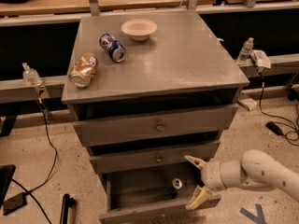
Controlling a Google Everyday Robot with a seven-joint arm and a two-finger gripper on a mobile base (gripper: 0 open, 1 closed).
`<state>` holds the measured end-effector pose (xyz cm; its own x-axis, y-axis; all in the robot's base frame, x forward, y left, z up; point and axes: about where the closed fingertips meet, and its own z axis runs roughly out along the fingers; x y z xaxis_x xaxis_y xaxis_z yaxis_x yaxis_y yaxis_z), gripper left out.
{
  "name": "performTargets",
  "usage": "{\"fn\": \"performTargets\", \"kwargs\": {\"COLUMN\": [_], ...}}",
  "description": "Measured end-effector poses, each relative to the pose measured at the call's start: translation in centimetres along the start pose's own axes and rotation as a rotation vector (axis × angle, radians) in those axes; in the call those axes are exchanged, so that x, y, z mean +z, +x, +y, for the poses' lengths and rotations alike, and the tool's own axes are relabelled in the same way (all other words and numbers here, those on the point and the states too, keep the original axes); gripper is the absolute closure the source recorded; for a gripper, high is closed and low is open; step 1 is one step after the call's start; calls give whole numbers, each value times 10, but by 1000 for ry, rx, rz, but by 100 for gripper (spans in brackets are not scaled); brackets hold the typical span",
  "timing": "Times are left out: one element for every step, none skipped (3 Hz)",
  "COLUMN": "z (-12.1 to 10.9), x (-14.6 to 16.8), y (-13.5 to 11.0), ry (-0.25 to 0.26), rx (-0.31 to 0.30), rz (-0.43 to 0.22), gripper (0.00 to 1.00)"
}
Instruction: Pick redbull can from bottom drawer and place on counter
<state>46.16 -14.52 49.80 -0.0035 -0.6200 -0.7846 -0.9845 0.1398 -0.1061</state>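
Observation:
The bottom drawer [140, 210] stands pulled open at the foot of the grey cabinet. Inside it, near the right, the redbull can [176, 185] stands upright; I see mainly its silver top. My gripper [195, 182] is open, on the white arm coming from the right. Its two cream fingers spread over the drawer's right end, just right of the can, one finger up near the middle drawer front and one down at the bottom drawer's front panel. The counter [173, 59] is the cabinet's flat grey top.
On the counter lie a short blue can [113, 47] on its side, a crushed orange-brown can [83, 69] and a cream bowl [138, 29]. Two closed drawer fronts with knobs [159, 126] sit above. Cables and water bottles [245, 50] flank the cabinet.

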Motion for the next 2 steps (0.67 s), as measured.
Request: {"fn": "performTargets", "kwargs": {"z": [-5, -5], "x": [20, 20], "y": [30, 30], "ry": [51, 51], "rx": [23, 23], "rz": [7, 7], "gripper": [0, 0]}}
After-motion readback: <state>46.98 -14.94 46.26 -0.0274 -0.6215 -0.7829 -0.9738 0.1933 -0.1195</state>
